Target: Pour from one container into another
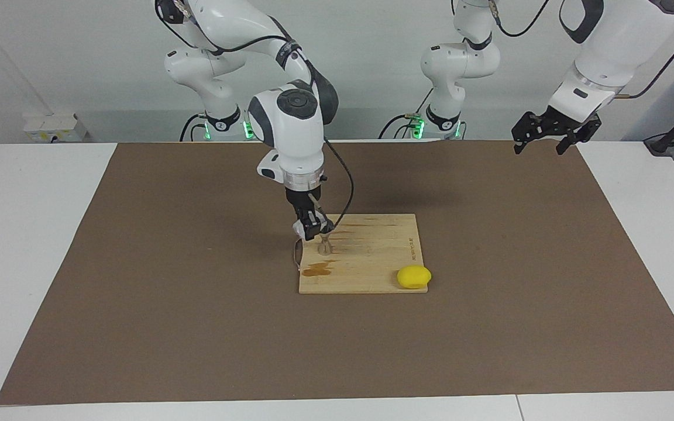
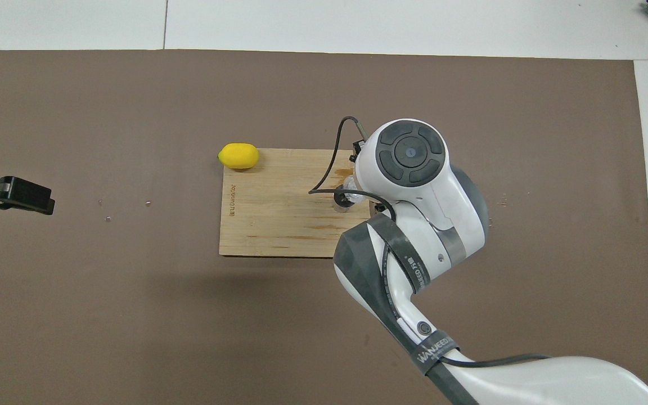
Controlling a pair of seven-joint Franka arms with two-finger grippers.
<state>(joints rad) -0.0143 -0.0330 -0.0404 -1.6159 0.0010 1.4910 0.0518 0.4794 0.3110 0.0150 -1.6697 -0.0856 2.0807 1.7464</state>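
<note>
A small metal jigger (image 1: 325,244) (image 2: 342,199) stands upright on a wooden board (image 1: 372,263) (image 2: 279,219), near the board's end toward the right arm. My right gripper (image 1: 308,229) hangs beside the jigger's top, shut on a small clear glass cup (image 1: 300,232) (image 2: 352,187). The cup is tipped toward the jigger's mouth. In the overhead view the right wrist hides most of the gripper. My left gripper (image 1: 539,147) (image 2: 43,198) waits open and high over the mat at the left arm's end, holding nothing.
A yellow lemon (image 1: 413,276) (image 2: 238,156) lies at the board's corner farthest from the robots, toward the left arm's end. A brown wet stain (image 1: 318,269) marks the board beside the jigger. A brown mat (image 1: 196,327) covers the white table.
</note>
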